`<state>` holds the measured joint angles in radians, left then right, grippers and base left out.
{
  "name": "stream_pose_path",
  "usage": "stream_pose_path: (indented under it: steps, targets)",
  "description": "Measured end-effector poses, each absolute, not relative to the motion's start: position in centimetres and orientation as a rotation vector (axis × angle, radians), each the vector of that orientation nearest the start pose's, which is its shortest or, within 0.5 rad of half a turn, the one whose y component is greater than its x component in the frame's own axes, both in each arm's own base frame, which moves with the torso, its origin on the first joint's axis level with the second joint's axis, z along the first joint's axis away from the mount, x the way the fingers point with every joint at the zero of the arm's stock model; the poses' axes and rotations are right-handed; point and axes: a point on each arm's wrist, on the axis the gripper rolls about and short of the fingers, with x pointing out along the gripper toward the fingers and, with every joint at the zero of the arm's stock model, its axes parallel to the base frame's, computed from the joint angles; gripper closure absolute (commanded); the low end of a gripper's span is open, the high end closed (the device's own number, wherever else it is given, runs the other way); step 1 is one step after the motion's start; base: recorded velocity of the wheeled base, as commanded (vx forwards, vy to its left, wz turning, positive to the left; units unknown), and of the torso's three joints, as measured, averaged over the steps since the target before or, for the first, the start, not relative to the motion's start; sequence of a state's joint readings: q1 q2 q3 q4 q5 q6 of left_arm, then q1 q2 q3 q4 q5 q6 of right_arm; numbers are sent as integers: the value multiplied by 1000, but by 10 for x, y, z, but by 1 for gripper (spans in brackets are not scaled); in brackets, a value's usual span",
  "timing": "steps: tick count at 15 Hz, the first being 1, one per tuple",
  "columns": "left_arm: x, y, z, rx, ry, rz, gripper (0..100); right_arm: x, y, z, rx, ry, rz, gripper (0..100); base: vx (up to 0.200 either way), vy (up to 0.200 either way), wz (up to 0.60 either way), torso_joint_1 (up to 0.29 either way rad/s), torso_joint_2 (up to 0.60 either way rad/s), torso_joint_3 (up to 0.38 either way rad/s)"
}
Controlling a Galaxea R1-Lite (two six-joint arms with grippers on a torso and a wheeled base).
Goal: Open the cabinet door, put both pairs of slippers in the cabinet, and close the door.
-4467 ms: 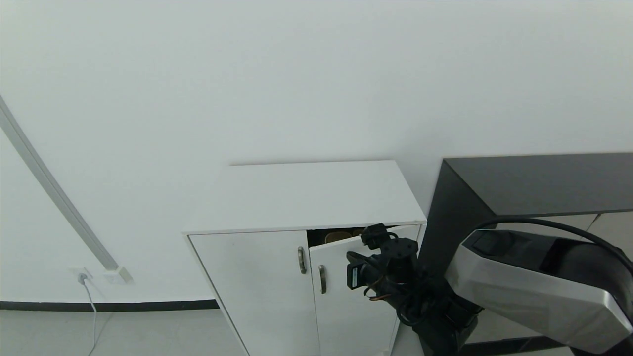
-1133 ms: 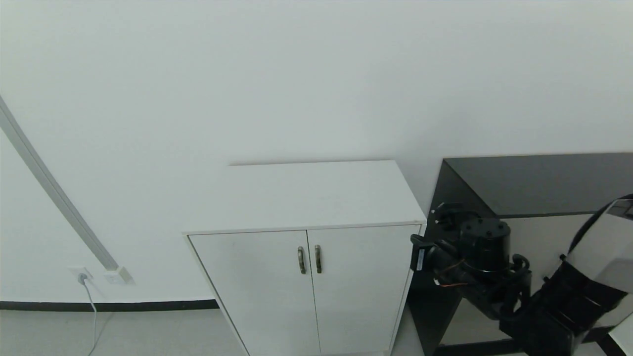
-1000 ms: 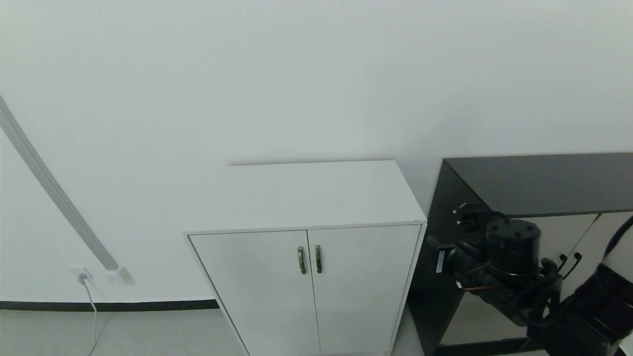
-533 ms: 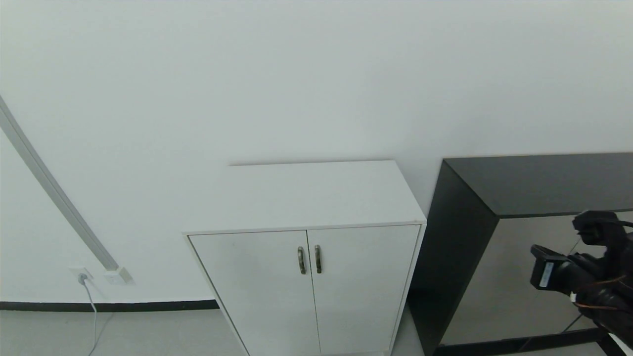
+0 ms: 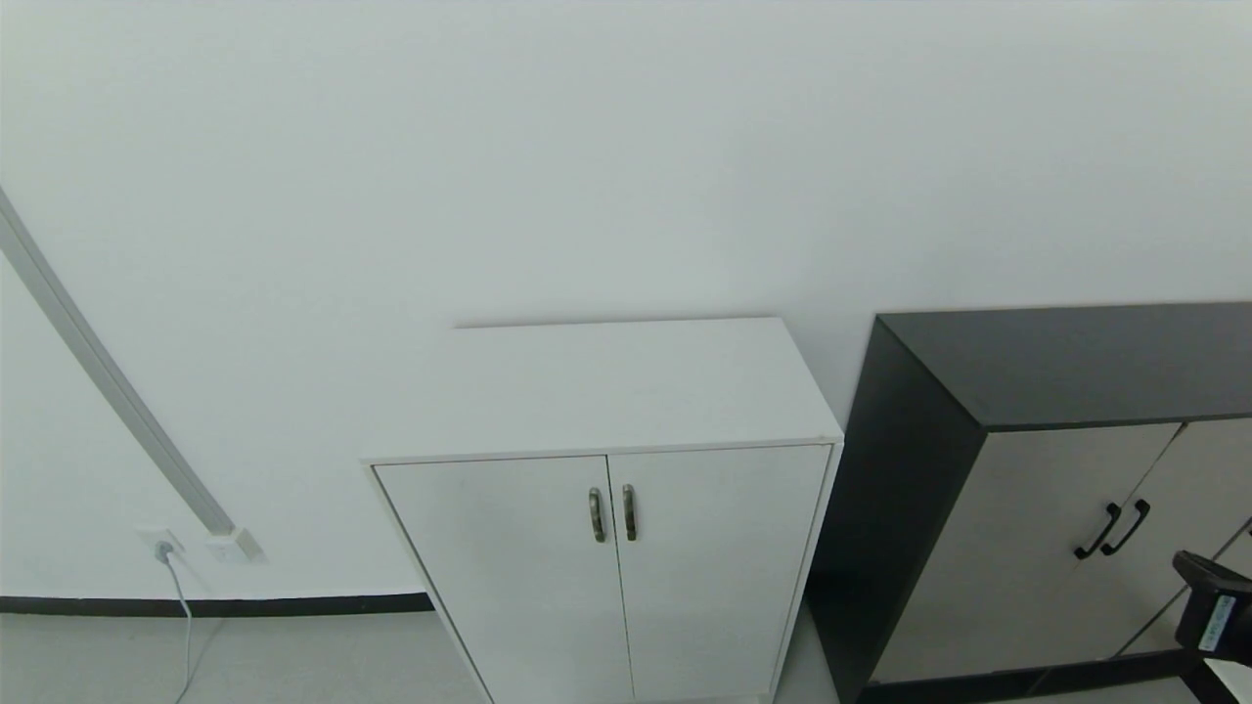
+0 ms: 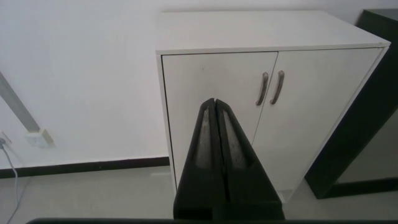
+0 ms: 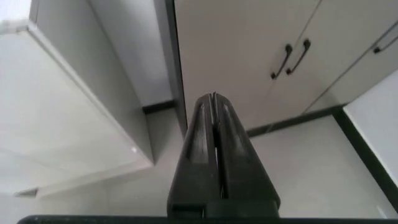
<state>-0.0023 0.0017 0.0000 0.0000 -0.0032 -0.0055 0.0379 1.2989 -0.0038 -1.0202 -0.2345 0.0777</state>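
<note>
Against the wall: smooth white boxy cabinet (image 5: 597, 391), doors (image 5: 714, 557) flush | left, right jaws pressed together, empty

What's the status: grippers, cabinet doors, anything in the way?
Left gripper jaws shut, empty; right gripper the same. White cabinet: both doors shut. Black cabinet close on its right.

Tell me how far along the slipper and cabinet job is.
Done, by the look of it: both doors of the white cabinet are shut, with the handles side by side. In hand: nothing; the left gripper and right gripper are both shut and empty, clear of the cabinet. Left: probably nothing, though the shut doors hide whether the slippers are inside.
</note>
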Motion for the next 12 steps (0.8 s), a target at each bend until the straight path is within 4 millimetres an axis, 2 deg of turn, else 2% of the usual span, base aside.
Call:
stream_pose_path:
  steps: [6, 12]
  targets:
    - [-23, 0, 76, -6, 2, -5, 100, 99, 1, 113, 54, 330, -92, 100, 0, 0, 0, 0, 0, 0]
    - [-23, 0, 76, -6, 2, -6, 100, 62, 3, 103, 72, 396, 53, 100, 0, 0, 0, 0, 0, 0]
